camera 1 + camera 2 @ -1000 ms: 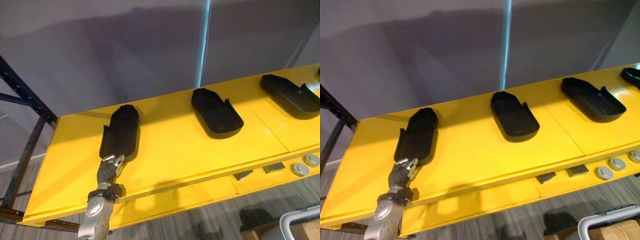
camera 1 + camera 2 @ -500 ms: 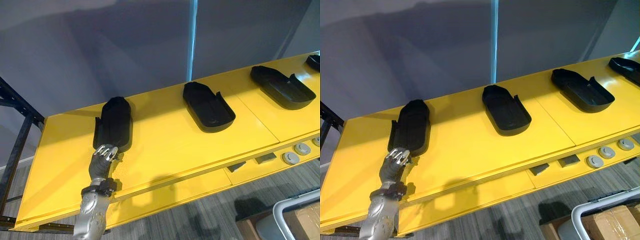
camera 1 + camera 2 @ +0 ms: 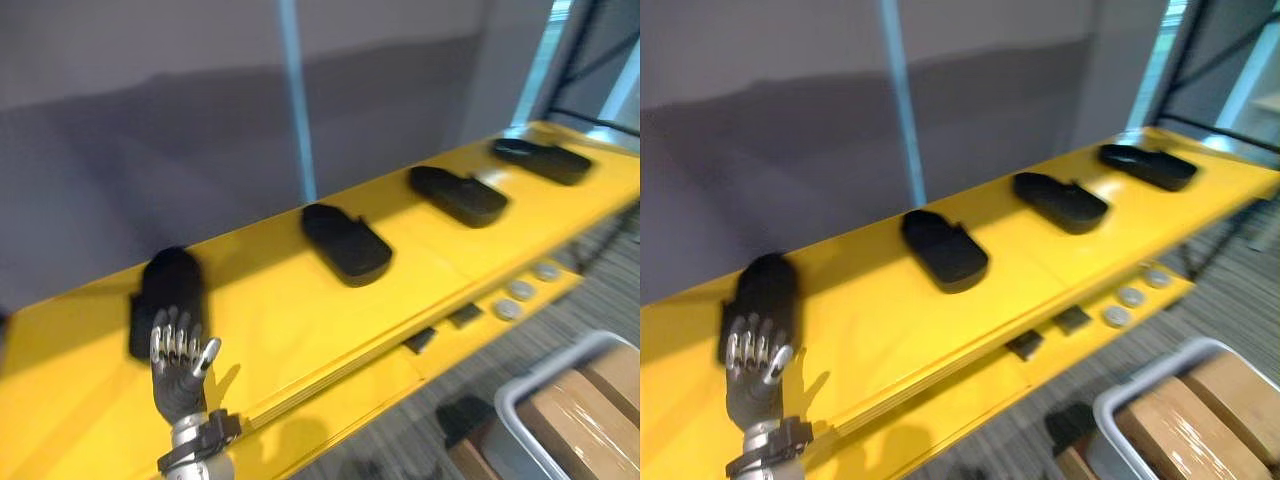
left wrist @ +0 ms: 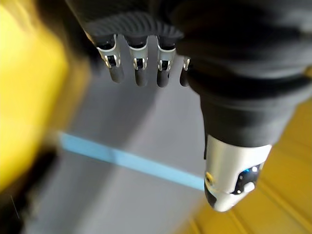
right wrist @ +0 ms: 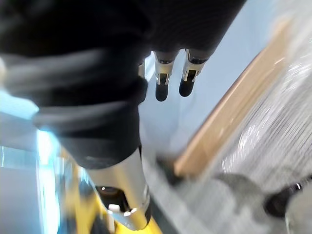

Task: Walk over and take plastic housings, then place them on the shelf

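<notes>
The shelf (image 3: 270, 300) is bright yellow; the four plastic housings (image 3: 346, 243) on it are black. The wall (image 3: 150, 130) is grey, with one pale blue vertical stripe (image 3: 296, 100). At 7 o'clock the left hand (image 3: 177, 372) has silver fingers (image 3: 172, 340) with dark tips and a dark ribbed cover. At 5 o'clock a grey bin (image 3: 520, 395) holds brown boxes (image 3: 590, 420) on grey streaked carpet (image 3: 600, 290).

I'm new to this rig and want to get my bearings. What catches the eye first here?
The bright yellow shelf runs across the head views, with four black plastic housings spaced in a row along it. Next comes the left hand, raised with straight fingers in front of the leftmost housing and holding nothing. At lower right, a grey bin holds a cardboard box.
</notes>
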